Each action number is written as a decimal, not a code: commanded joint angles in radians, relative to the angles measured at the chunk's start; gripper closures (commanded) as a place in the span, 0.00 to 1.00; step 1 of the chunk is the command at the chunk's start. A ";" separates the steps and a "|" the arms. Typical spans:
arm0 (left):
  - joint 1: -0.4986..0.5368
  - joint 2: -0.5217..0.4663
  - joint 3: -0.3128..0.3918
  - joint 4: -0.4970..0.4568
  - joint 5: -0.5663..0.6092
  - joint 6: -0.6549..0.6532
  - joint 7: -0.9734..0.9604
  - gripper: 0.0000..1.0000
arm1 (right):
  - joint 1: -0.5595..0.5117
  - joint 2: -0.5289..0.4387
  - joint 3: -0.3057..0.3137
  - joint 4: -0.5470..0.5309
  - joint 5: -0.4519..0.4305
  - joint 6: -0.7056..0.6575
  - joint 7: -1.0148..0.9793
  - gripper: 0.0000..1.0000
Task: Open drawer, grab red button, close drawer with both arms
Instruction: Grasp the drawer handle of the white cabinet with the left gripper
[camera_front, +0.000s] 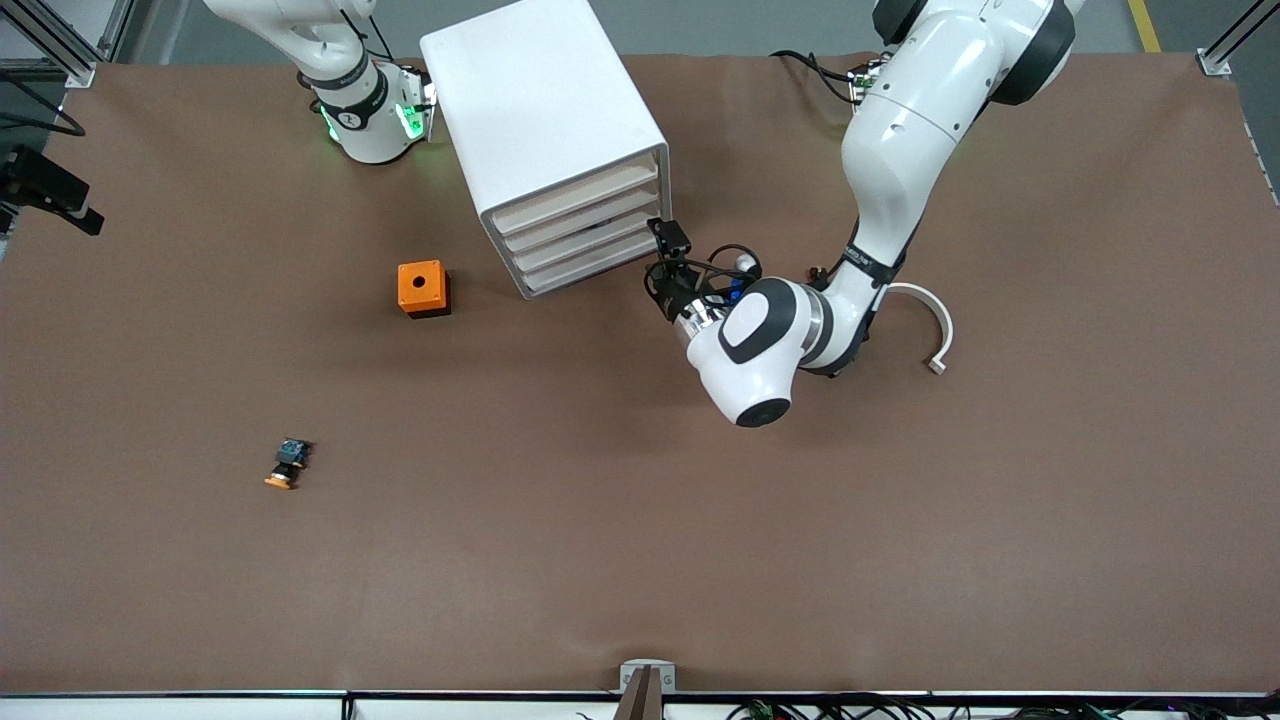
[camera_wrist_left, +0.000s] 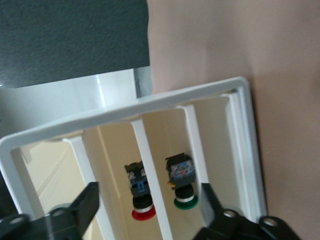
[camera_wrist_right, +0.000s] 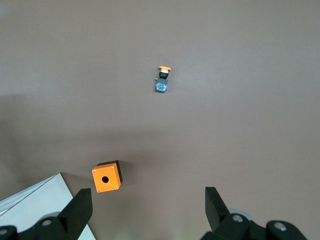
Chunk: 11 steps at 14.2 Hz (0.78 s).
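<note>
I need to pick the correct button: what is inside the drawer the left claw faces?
The drawer holds a red-capped button and a green-capped button in neighbouring compartments. The other compartments are partly hidden by the left claw.

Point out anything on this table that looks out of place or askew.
The cabinet stands askew to the table's edges. An orange-capped button lies on its side alone on the table, nearer the camera than the orange cube. A loose white curved piece lies beside the left arm.

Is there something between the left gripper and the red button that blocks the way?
Yes. The left gripper, fingers open, faces the cabinet front. The red button lies inside, beside a green-capped button; the white crossbars of the cabinet front stand between.
</note>
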 joint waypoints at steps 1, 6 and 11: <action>-0.003 0.027 -0.003 0.024 -0.054 -0.014 -0.005 0.36 | -0.019 0.034 0.014 0.011 -0.010 0.001 0.002 0.00; -0.006 0.053 -0.035 0.016 -0.055 -0.016 -0.001 0.46 | -0.016 0.094 0.014 0.016 -0.016 0.009 0.001 0.00; -0.046 0.070 -0.049 -0.004 -0.055 -0.016 -0.013 0.46 | -0.060 0.159 0.013 0.021 -0.001 0.022 0.001 0.00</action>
